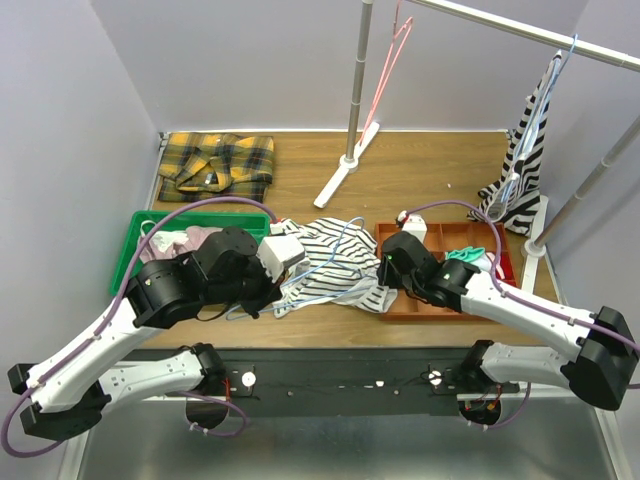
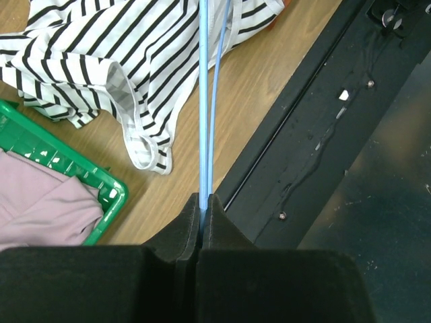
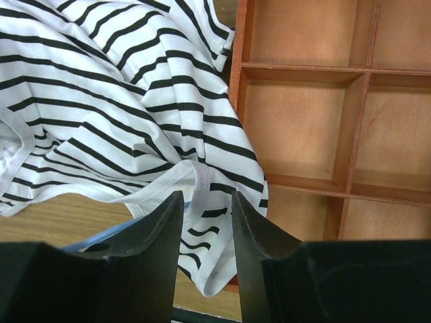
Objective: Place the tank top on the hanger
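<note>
Tank top, crumpled on the wooden table, lying between two containers. On the left, green basket of slotted plastic, holding a bundle of pink cloth towards its right end. Near corner of that basket just beside a looped strap of the tank top, as seen from the left wrist. On the right, red tray, split by thin walls into square compartments, with a teal item lying in it close to the right arm. Striped hem draped over the tray's left wall at its near corner.

Hanger, seen as two thin light-blue wires side by side, laid across the striped cloth and running back into the left pincer. Left pincer clenched tight on those wires, over the table's near edge.

Right pincer low over the tank top's right hem, jaws apart, white-edged hem showing in the gap between them. Touching the cloth or not: cannot tell.
</note>
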`<action>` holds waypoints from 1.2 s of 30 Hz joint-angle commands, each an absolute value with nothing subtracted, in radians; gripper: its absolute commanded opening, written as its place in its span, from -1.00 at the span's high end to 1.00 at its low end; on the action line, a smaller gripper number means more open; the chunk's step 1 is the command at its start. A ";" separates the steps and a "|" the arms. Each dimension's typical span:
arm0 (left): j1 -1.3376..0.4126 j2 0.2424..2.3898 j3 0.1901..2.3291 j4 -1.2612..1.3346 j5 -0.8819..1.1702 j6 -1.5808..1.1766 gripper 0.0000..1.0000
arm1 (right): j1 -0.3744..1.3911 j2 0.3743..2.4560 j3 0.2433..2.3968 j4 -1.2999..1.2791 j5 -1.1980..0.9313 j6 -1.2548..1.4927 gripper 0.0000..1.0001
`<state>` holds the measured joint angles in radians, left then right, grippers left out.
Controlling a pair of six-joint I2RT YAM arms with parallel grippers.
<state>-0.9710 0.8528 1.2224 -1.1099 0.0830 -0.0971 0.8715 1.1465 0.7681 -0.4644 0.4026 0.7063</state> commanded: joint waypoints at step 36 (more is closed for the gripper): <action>-0.979 0.767 1.186 -0.993 0.051 -0.118 1.00 | 0.890 1.169 0.975 -0.509 0.379 0.669 0.99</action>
<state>-0.9710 0.8101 1.1954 -1.0771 0.0841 -0.1028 0.8829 1.1725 0.8982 -0.4698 0.3801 0.6991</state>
